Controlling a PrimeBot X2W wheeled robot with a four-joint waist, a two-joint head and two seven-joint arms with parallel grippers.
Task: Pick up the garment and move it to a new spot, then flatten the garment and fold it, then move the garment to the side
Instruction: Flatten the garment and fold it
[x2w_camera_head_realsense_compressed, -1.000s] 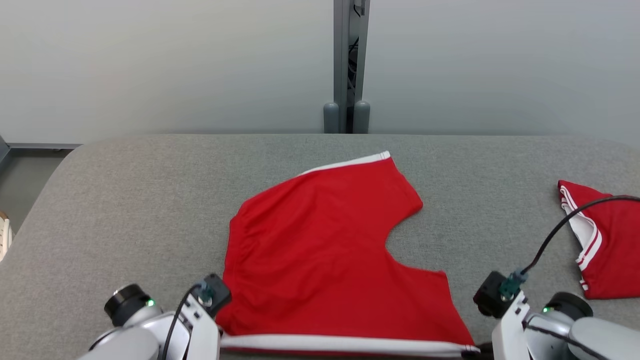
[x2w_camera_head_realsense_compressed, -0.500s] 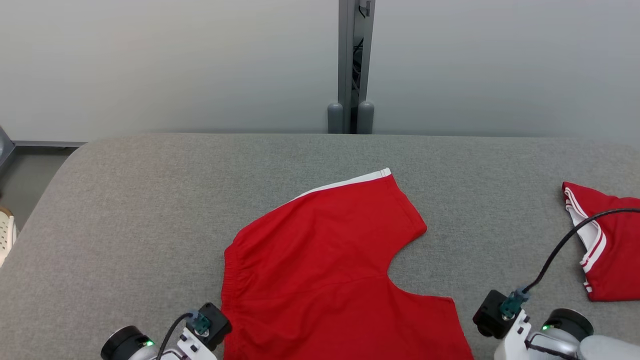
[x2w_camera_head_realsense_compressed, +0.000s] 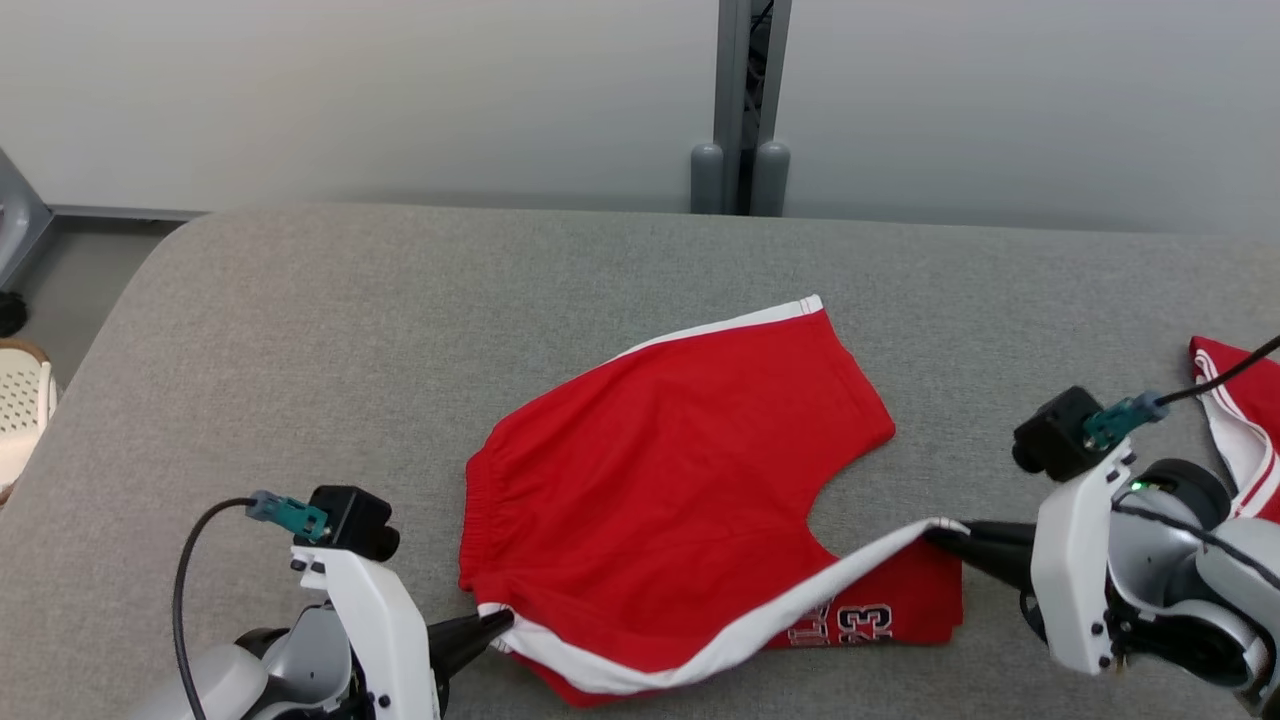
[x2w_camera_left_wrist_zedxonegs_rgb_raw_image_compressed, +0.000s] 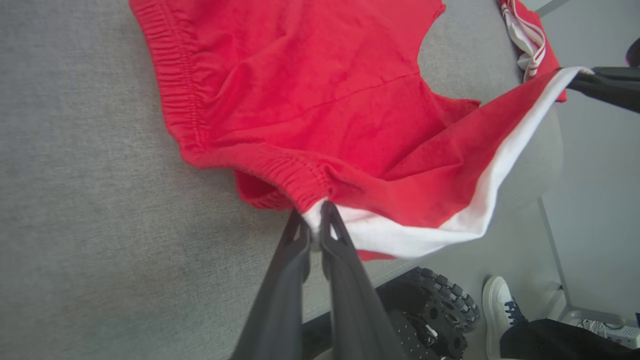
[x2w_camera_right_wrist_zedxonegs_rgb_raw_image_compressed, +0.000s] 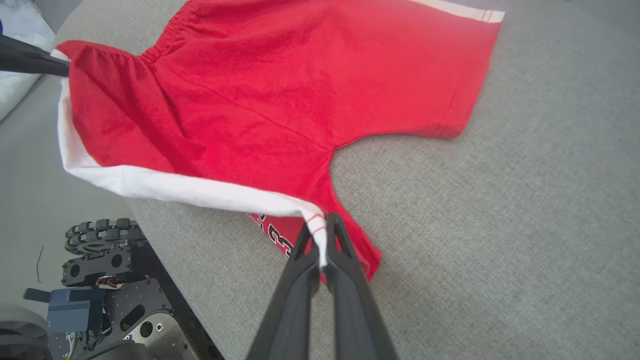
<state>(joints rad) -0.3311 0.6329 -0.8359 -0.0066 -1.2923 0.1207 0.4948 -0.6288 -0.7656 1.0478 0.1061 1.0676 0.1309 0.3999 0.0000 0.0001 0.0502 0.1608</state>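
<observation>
The garment (x2w_camera_head_realsense_compressed: 680, 450) is a pair of red shorts with white side stripes, lying on the grey table (x2w_camera_head_realsense_compressed: 400, 320) with its near edge lifted. My left gripper (x2w_camera_head_realsense_compressed: 505, 622) is shut on the waistband corner of the white stripe (x2w_camera_left_wrist_zedxonegs_rgb_raw_image_compressed: 316, 220). At the other end of that stripe, my right gripper (x2w_camera_head_realsense_compressed: 935, 533) is shut on the leg-hem corner (x2w_camera_right_wrist_zedxonegs_rgb_raw_image_compressed: 320, 227). The stripe (x2w_camera_head_realsense_compressed: 760, 625) sags between them, raised above the table. Under the lifted edge a layer with black and white lettering (x2w_camera_head_realsense_compressed: 845, 625) shows.
A second red garment with white trim (x2w_camera_head_realsense_compressed: 1240, 420) lies at the table's right edge. A grey post (x2w_camera_head_realsense_compressed: 745, 100) stands behind the table. Below the near edge are the robot's wheeled base (x2w_camera_right_wrist_zedxonegs_rgb_raw_image_compressed: 100, 260) and a person's white shoe (x2w_camera_left_wrist_zedxonegs_rgb_raw_image_compressed: 500, 305). A pale basket (x2w_camera_head_realsense_compressed: 20, 410) sits at left.
Both grippers have lifted the near striped edge off the table and carried it away from me over the shorts. The head camera has also shifted.
</observation>
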